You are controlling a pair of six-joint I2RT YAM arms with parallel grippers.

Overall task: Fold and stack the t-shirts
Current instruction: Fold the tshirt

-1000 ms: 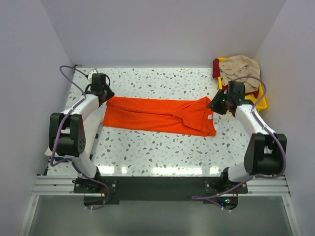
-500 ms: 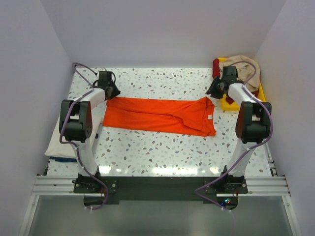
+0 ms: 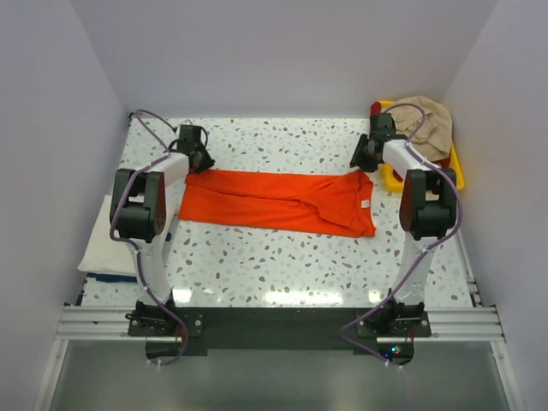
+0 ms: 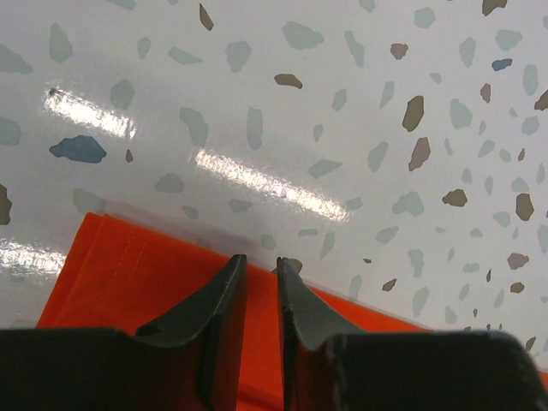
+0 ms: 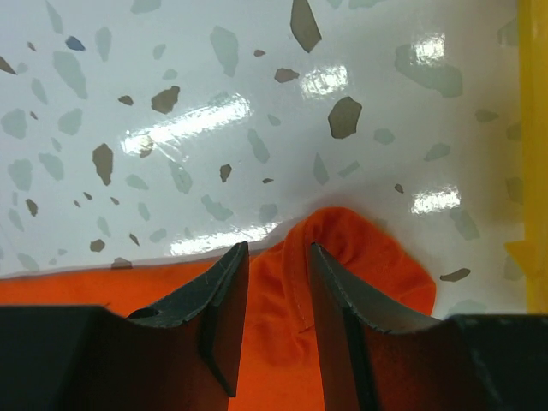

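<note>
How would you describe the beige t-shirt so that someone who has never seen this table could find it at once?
Look at the speckled table, then its far right corner, where a yellow tray sits. The beige t-shirt is the crumpled heap piled in that tray. It is pale tan and bunched up, unlike the orange t-shirt lying flat mid-table.

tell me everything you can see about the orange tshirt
The orange t-shirt is soft cloth, folded into a long band flat across the speckled table, with a white tag at its right end. The left claw sits at its far left corner, the right claw at its far right corner, where cloth bunches between the jaws; whether either grips is unclear.
</note>
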